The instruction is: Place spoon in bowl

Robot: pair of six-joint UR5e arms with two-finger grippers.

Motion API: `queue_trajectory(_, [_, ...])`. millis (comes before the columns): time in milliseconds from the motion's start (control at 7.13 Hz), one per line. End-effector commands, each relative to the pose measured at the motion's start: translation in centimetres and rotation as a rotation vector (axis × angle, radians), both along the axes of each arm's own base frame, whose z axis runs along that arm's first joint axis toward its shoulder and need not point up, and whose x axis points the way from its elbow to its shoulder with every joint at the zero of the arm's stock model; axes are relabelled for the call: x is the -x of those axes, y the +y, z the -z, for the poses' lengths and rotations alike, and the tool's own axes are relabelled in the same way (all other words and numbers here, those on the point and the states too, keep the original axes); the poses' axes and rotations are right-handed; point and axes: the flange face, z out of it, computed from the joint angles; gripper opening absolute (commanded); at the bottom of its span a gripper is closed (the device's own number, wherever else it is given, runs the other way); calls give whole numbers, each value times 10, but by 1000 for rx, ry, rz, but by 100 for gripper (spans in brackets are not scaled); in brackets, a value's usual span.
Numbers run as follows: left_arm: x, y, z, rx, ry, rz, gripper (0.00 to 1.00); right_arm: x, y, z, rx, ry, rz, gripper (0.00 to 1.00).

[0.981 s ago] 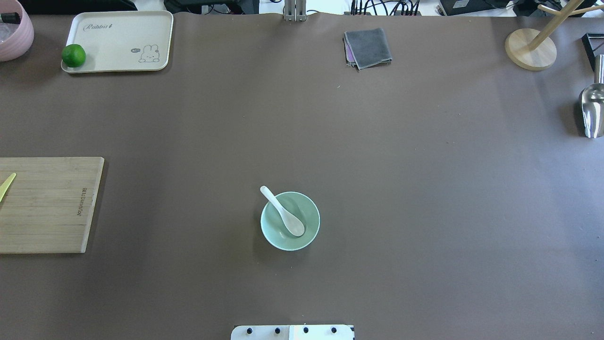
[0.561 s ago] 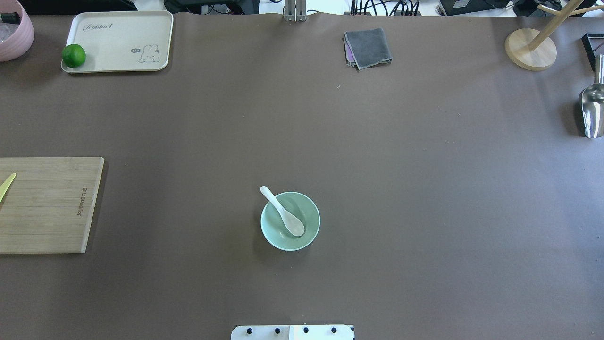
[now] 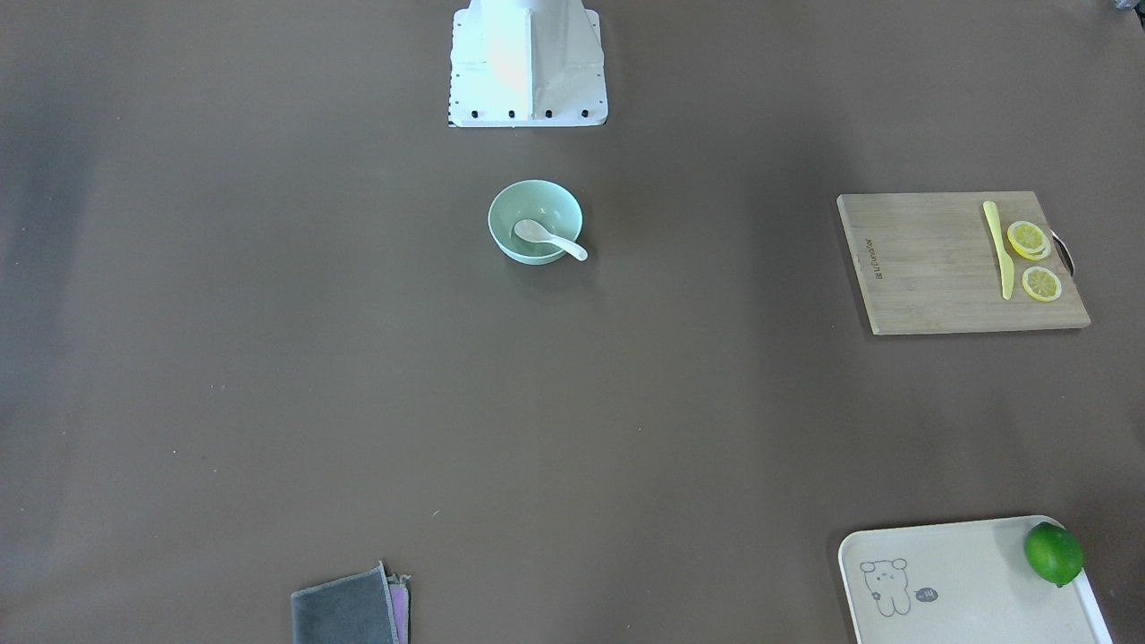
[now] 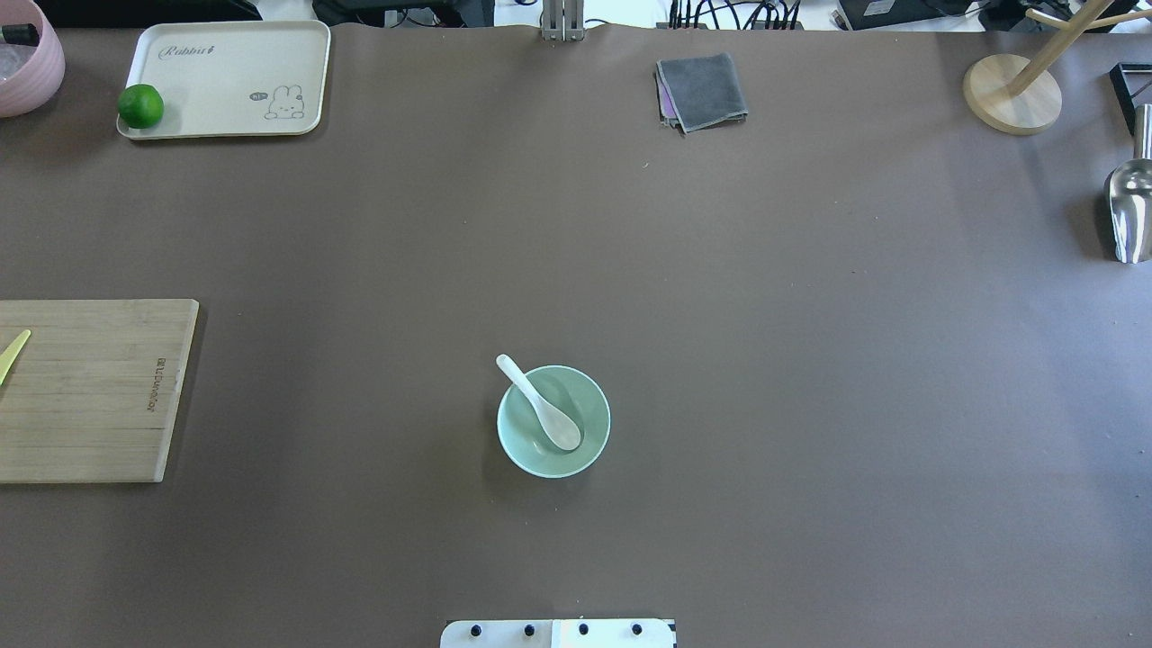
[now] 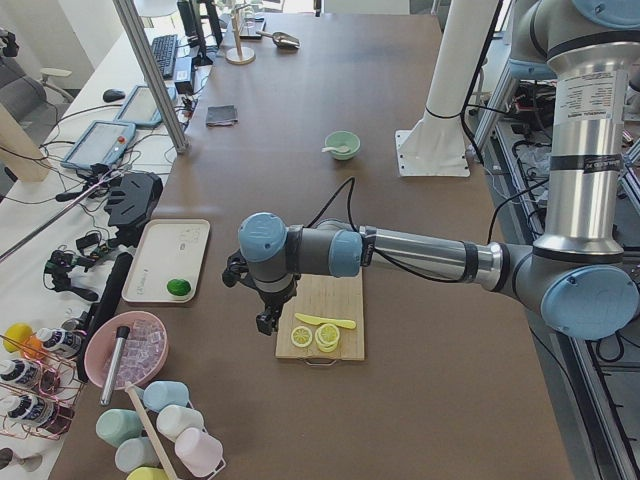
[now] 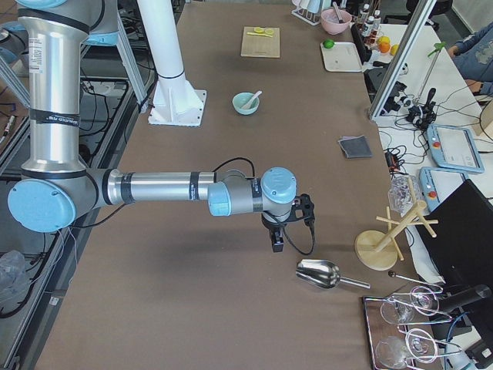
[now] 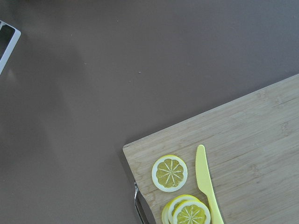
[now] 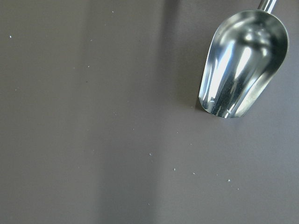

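The white spoon (image 4: 543, 413) lies in the pale mint-green bowl (image 4: 589, 402), scoop down inside, handle resting on the far left rim and sticking out. Both also show in the front-facing view: spoon (image 3: 547, 236), bowl (image 3: 535, 199). No gripper is near them. My left gripper (image 5: 266, 321) hangs by the cutting board's end, seen only in the exterior left view. My right gripper (image 6: 278, 245) hangs near the metal scoop, seen only in the exterior right view. I cannot tell whether either is open or shut.
A wooden cutting board (image 3: 930, 268) holds a yellow knife (image 3: 998, 246) and lemon slices (image 3: 1029, 239). A cream tray (image 4: 234, 76) carries a lime (image 4: 140, 105). A grey cloth (image 4: 702, 90), a metal scoop (image 4: 1130, 211) and a wooden stand (image 4: 1011, 93) lie at the table's edges.
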Motion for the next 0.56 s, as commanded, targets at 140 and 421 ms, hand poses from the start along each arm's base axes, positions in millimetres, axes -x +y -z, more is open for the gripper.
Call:
queue_trajectory(140, [2, -3, 8, -39, 7, 4, 98, 14, -12, 4, -30, 66, 28, 100])
queue_trajectory(421, [2, 0, 18, -80, 9, 2, 98, 13, 0, 5, -34, 47, 33, 100])
